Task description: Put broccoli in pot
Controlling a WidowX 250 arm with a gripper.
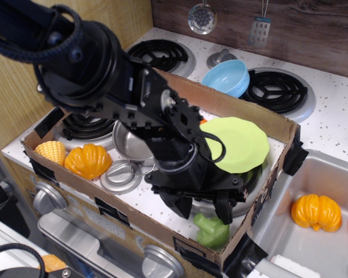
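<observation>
Green broccoli (211, 230) on stovetop, black fingers (201, 209) apart just above it

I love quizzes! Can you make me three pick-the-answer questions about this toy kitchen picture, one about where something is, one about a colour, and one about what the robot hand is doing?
1. Where is the broccoli?
A. in the pot
B. in the box's front corner
C. in the sink

2. What colour is the bowl at the back?
A. blue
B. red
C. yellow

3. What is the gripper doing?
A. holding the broccoli
B. holding the plate
C. open, holding nothing

Answers:
1 B, it lies by the cardboard wall, not in the pot.
2 A, it is light blue.
3 C, its fingers are spread just above the broccoli.
</observation>
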